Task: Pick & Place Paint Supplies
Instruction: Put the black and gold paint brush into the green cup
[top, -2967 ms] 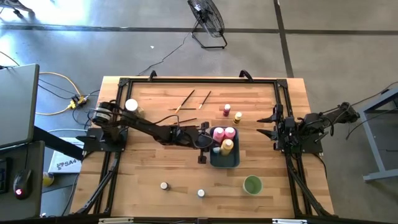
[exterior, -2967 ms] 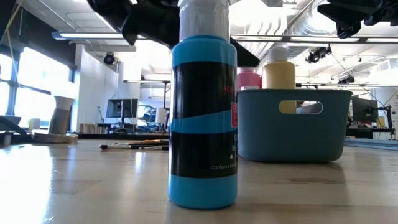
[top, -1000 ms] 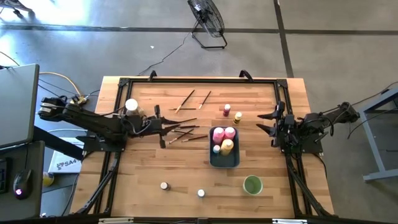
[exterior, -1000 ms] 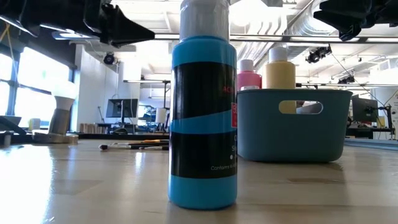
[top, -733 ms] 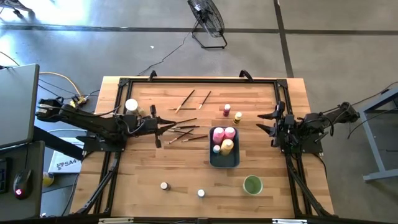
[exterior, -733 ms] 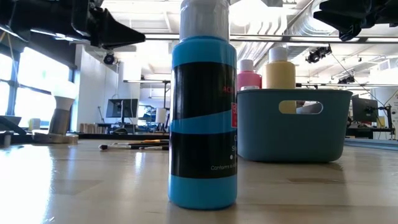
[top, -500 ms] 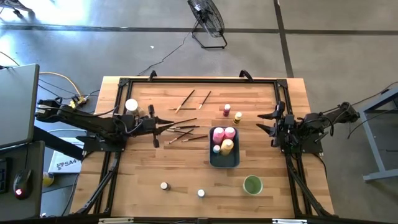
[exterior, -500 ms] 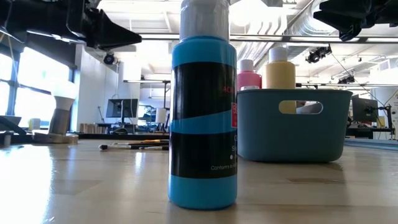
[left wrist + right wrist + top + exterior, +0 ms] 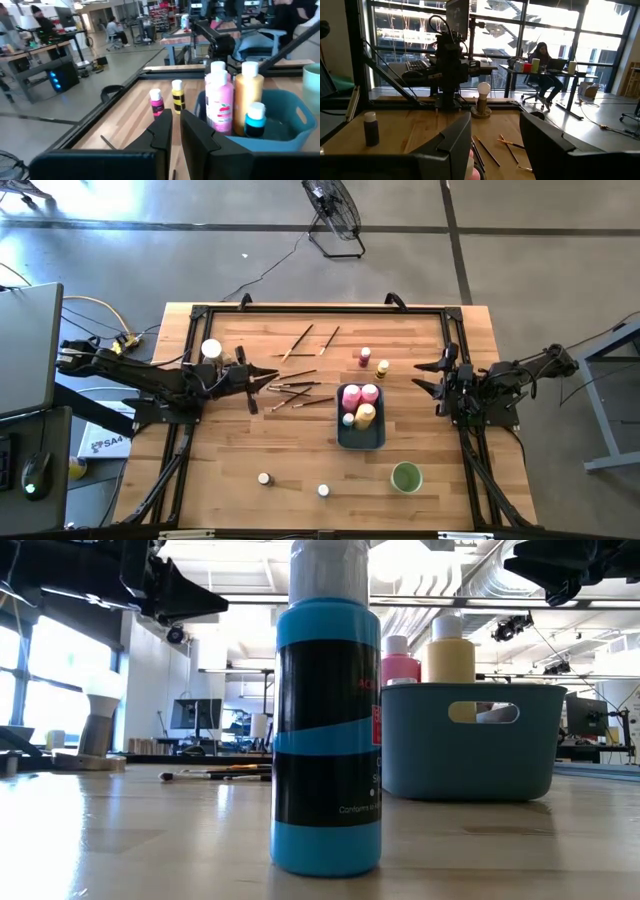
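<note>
The left gripper (image 9: pixel 262 376) is seen pulled back toward its own side of the table (image 9: pixel 230 470), its fingers (image 9: pixel 161 131) drawn to a narrow slit with nothing between them; it is judged to be between picks, lined up on the cluster of paintbrushes (image 9: pixel 296 390) lying just ahead of its tips. Farther ahead of it the blue-grey tray (image 9: pixel 376 440) is found, with two pink squeeze bottles (image 9: pixel 360 394), a yellow squeeze bottle (image 9: pixel 364 416) and a small white-capped blue bottle (image 9: pixel 347 420) stood upright inside, so that part of the collecting is taken as done. Two small jars (image 9: pixel 372 361), one pink and one yellow, are left standing beside the tray on the bare wood, and three more loose brushes (image 9: pixel 312 338) lie apart toward the far edge. Two pale-capped jars (image 9: pixel 292 484) remain near the front edge, well apart from either gripper, with the green cup (image 9: pixel 406 477) beside them. The right gripper (image 9: pixel 430 377) is held wide and empty at its own side, apparently waiting, the tray lying in front of it. In the low view a blue bottle (image 9: pixel 327 730) stands close to the lens; small print runs down its black label, but only fragments are shown and no word can be read with confidence
</note>
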